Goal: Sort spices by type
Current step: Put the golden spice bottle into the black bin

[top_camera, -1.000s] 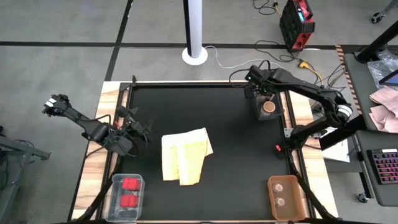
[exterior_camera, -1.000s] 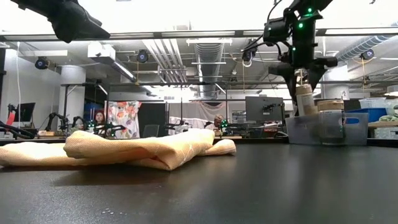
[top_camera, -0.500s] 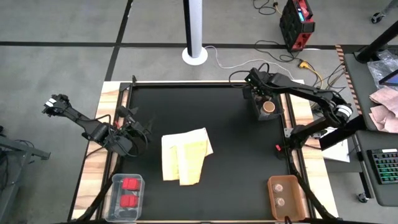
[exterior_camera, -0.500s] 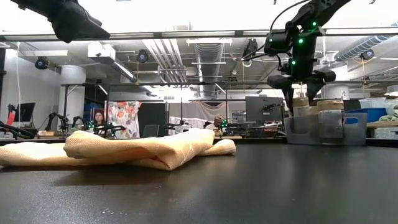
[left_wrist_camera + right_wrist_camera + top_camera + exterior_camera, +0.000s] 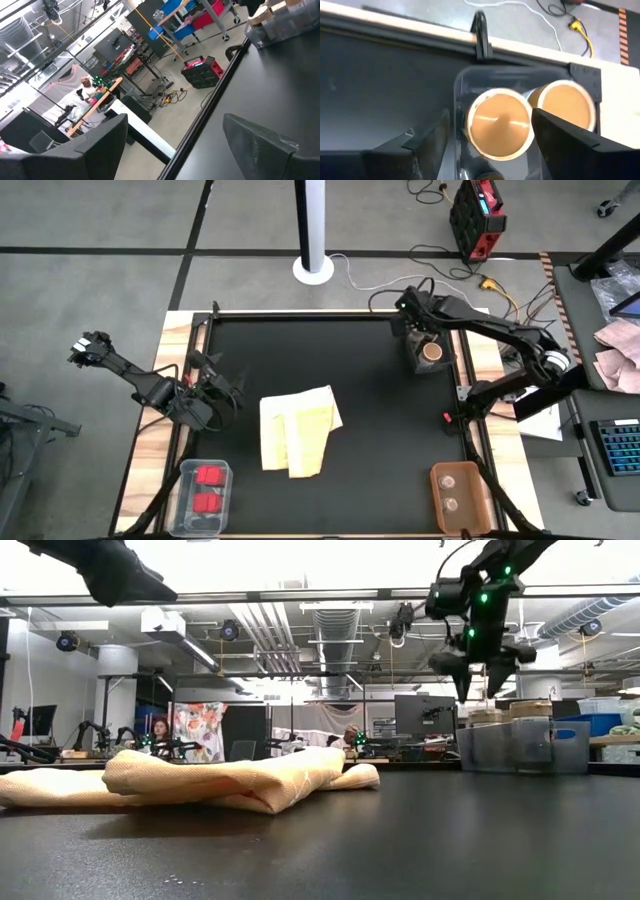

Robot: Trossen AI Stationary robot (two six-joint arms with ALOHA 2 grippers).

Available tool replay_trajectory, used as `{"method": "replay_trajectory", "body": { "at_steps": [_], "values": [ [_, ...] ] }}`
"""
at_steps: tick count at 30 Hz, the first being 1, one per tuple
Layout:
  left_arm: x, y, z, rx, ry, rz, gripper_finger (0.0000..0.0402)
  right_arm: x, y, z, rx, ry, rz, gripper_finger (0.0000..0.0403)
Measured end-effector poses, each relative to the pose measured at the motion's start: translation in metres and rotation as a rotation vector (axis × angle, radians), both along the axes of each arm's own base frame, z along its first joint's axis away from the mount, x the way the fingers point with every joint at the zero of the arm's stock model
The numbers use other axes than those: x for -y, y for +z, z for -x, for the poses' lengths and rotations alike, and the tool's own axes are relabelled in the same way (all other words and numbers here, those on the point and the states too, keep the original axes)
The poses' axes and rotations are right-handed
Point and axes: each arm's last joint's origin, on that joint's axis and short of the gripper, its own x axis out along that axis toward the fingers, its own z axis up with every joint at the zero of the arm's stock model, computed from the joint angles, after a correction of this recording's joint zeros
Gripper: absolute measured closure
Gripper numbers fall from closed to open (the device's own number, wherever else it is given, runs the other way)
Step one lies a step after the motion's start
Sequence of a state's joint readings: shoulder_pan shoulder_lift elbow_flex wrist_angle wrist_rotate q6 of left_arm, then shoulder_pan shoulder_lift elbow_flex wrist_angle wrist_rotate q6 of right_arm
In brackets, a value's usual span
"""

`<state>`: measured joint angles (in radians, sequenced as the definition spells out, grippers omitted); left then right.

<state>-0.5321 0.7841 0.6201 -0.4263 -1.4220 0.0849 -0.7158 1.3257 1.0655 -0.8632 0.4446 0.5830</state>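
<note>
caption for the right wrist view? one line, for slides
Open right gripper above a clear bin holding three spice jars at the table's edge.

The high view looks straight down on the whole table (image 5: 370, 420). The low view sits at tabletop level, facing across to the room. The right wrist view looks closely down into the clear bin (image 5: 465, 90) at the far right corner; the low view shares that bin (image 5: 520, 745).

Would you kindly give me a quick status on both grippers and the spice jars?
Right gripper open, above clear bin. Three jars inside. Left gripper open, idle at left edge. Yellow cloth mid-table.
</note>
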Motion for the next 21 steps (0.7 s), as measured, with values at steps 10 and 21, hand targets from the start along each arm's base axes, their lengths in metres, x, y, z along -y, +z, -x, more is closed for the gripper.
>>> {"method": "replay_trajectory", "body": {
  "at_steps": [10,21],
  "values": [
    [0.006,-0.006,-0.006,0.17,-0.142,0.337,0.0091,-0.025,0.037,-0.012,0.091,0.207,0.041,0.0171],
    [0.063,-0.031,-0.033,0.245,-0.258,0.511,0.0091,-0.108,-0.014,-0.071,-0.019,0.471,0.1,0.0298]
  ]
}}
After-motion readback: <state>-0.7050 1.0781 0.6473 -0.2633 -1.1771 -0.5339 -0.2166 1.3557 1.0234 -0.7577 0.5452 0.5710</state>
